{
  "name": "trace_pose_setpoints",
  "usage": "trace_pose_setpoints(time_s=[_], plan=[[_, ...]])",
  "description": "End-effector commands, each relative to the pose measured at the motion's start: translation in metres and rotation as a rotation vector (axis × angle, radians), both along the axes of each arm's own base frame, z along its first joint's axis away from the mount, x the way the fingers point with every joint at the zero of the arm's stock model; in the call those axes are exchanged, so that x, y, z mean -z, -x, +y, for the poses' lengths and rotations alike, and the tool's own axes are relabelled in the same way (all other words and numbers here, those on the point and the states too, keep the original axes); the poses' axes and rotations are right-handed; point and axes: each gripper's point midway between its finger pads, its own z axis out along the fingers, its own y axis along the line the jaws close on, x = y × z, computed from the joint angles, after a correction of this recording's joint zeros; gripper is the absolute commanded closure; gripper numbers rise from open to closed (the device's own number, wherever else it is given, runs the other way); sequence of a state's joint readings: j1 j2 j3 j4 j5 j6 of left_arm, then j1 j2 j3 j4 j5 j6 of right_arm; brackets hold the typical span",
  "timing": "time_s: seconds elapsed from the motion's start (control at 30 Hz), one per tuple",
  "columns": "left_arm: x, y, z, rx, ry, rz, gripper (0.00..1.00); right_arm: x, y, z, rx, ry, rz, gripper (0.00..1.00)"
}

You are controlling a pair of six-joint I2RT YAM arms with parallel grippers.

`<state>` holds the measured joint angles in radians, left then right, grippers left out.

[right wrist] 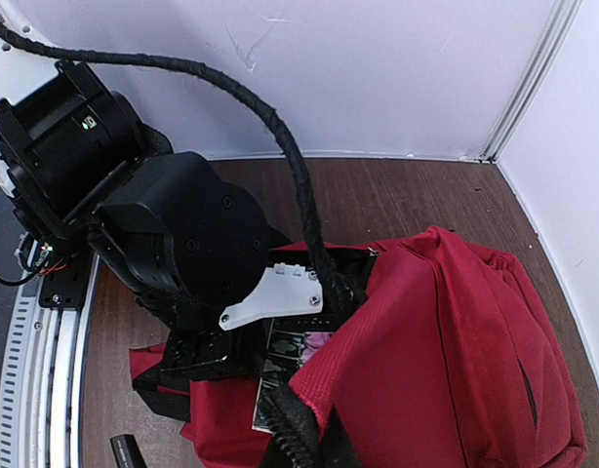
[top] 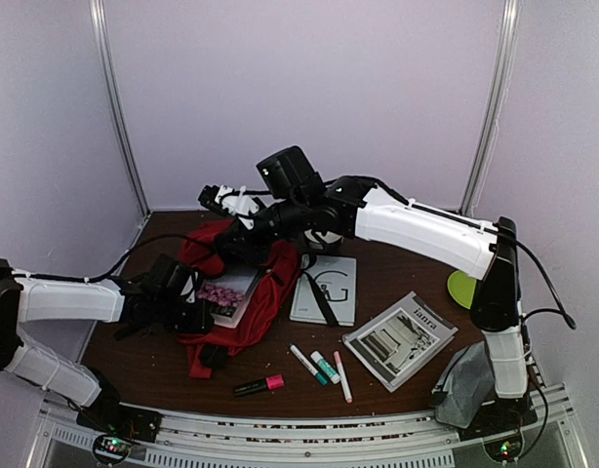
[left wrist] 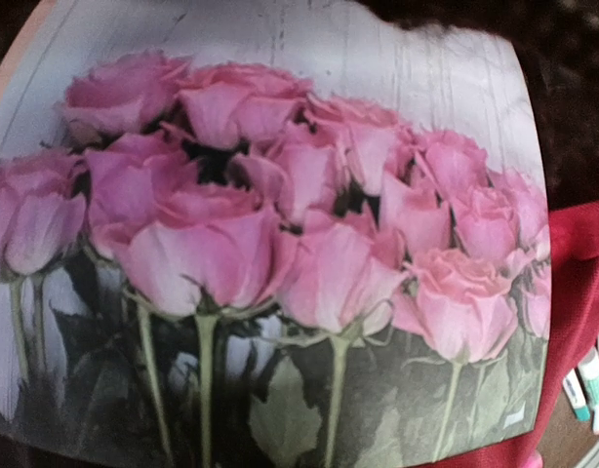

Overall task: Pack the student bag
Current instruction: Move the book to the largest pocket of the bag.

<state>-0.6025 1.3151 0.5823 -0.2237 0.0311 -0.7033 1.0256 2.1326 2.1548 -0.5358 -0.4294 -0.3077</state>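
Left gripper [top: 190, 304], clenched on the book [left wrist: 280, 244], sits at the bag [right wrist: 456, 341] opening; push flat and inward. Right gripper [top: 239, 237], clenched on the bag, should hold its mouth high.

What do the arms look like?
White shell links on the left arm and right arm, joined by black motor housings. A black braided cable runs to the left wrist, beside a white bracket; a thin black cable loops off the right elbow.
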Motion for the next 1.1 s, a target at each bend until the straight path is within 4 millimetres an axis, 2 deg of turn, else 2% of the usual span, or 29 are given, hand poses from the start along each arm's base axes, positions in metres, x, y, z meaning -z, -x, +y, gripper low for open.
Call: trace_pose_setpoints(time_s=[0.0,0.1,0.17,0.33,0.4,0.57,0.83,0.87,0.97,1.07], plan=[[-0.038,-0.050,-0.020,-0.070,0.150,-0.271,1.00,-0.020,0.011,0.004,-0.041,-0.059,-0.002,1.00],[-0.048,-0.060,-0.027,-0.076,0.207,-0.340,1.00,-0.020,0.008,0.003,-0.032,-0.058,-0.009,1.00],[-0.057,-0.059,-0.028,-0.088,0.228,-0.376,1.00,-0.020,0.005,0.002,-0.021,-0.056,-0.022,1.00],[-0.085,-0.039,-0.007,-0.153,0.223,-0.454,1.00,-0.019,-0.007,0.000,0.002,-0.056,-0.042,1.00],[-0.085,-0.029,0.001,-0.172,0.237,-0.448,1.00,-0.019,-0.008,0.002,-0.006,-0.059,-0.048,1.00],[-0.058,-0.003,0.017,-0.184,0.203,-0.358,1.00,-0.026,-0.002,0.011,-0.049,-0.093,-0.030,1.00],[-0.052,0.029,0.042,-0.199,0.164,-0.322,1.00,-0.034,0.018,0.019,-0.134,-0.121,-0.016,1.00],[-0.040,0.034,0.047,-0.200,0.137,-0.298,1.00,-0.035,0.020,0.020,-0.150,-0.125,-0.016,1.00],[-0.029,0.034,0.049,-0.202,0.119,-0.291,1.00,-0.036,0.029,0.023,-0.198,-0.134,-0.002,1.00],[-0.021,0.028,0.039,-0.176,0.116,-0.285,1.00,-0.041,0.039,0.025,-0.242,-0.148,0.005,1.00]])
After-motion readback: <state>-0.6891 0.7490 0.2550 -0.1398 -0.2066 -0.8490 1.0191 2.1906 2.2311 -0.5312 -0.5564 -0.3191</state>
